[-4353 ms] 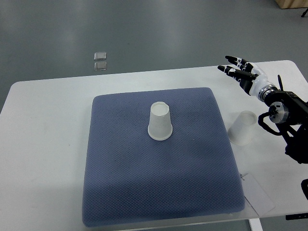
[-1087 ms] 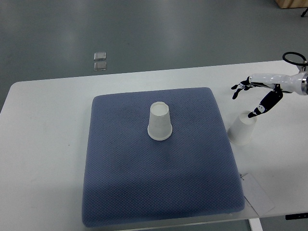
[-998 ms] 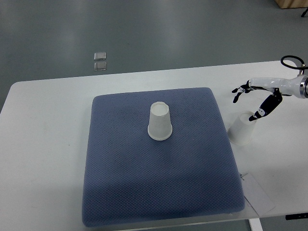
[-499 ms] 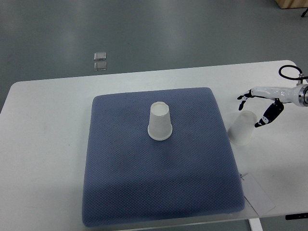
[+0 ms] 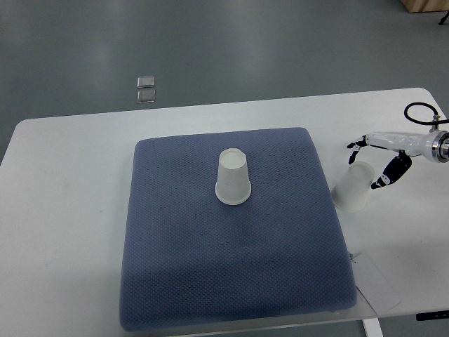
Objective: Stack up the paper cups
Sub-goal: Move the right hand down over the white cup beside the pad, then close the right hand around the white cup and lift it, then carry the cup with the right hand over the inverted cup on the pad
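Right hand [image 5: 379,160] open, beside unmarked cup [image 5: 353,187]

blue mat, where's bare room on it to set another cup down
Only one cup stands on the blue mat, upside down, a little above its middle. The whole near half, the left strip and the right strip up to the edge are bare. It is crowded just off the mat's right edge, where the second cup sits on the white table with the right hand around it.
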